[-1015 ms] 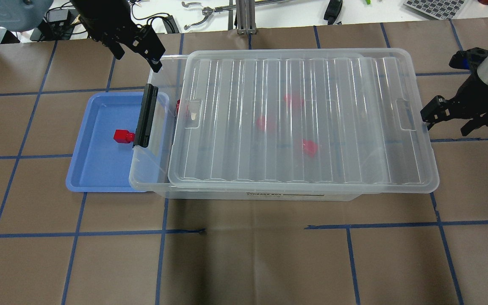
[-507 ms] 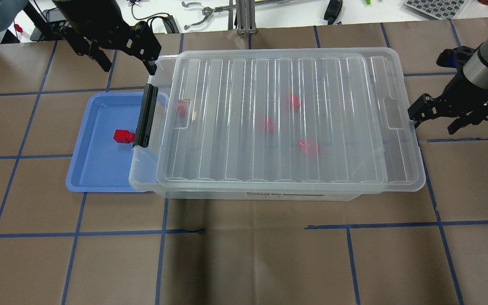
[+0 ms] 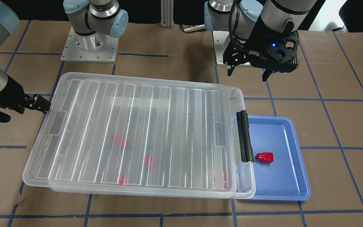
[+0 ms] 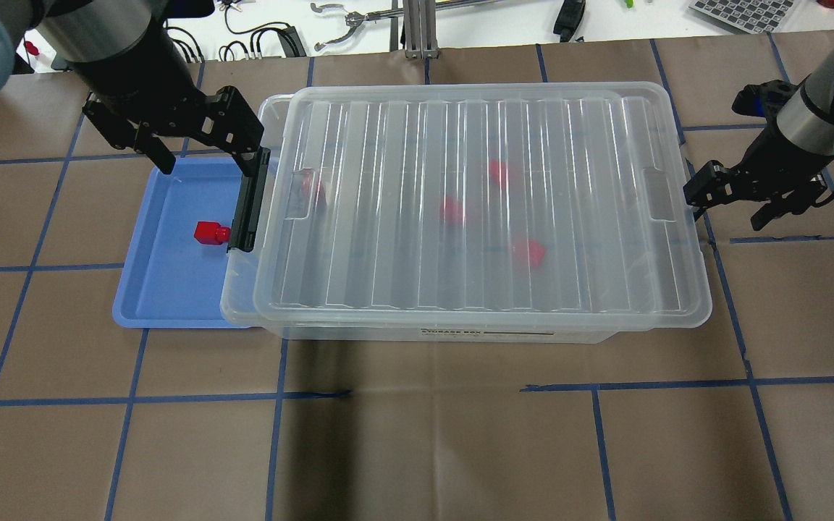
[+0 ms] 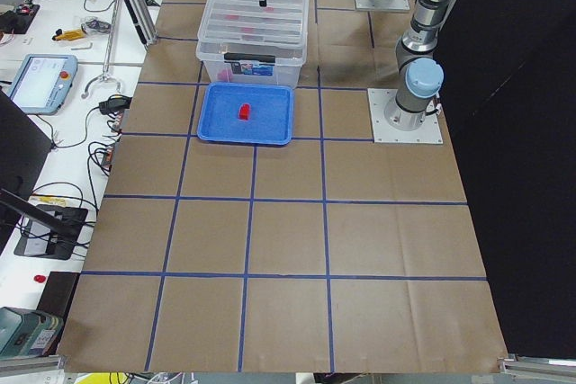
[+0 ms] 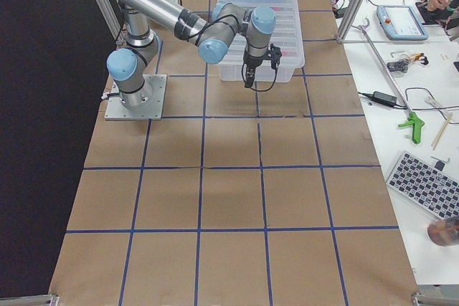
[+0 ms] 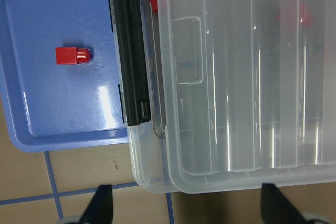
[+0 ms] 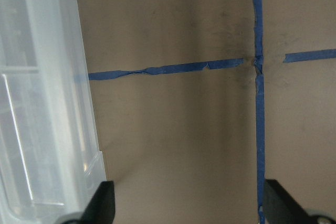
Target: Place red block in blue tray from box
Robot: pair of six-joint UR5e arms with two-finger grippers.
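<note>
Black left gripper (image 4: 207, 155) at upper left of the overhead view, fingers spread wide, nothing held, hovering above the far rim of the blue tray (image 4: 163, 289) and the latch end of the box (image 4: 344, 334).

Blue tray flat on the brown-papered desk (image 4: 417, 434), amid a grid of blue tape lines.

Red block (image 4: 208, 232) lying on the tray floor, near the tray's right side, round stub pointing toward the box, apart from both grippers.

Black latch (image 4: 249, 199) on the box's left short end, just beside the red block in the overhead view.

Box immediately right of the tray, rim overlapping the tray's right edge as seen from above.

Ribbed translucent lid (image 4: 388, 253) lying across the box, a narrow strip at the latch end left uncovered.

Four further red blocks (image 4: 452, 210) inside the box, blurred through the lid: one near the latch end, three toward the middle.

Right gripper (image 4: 727, 206) at far right, fingers likewise wide apart and empty, one fingertip just beside the lid's right short edge; contact not discernible.
</note>
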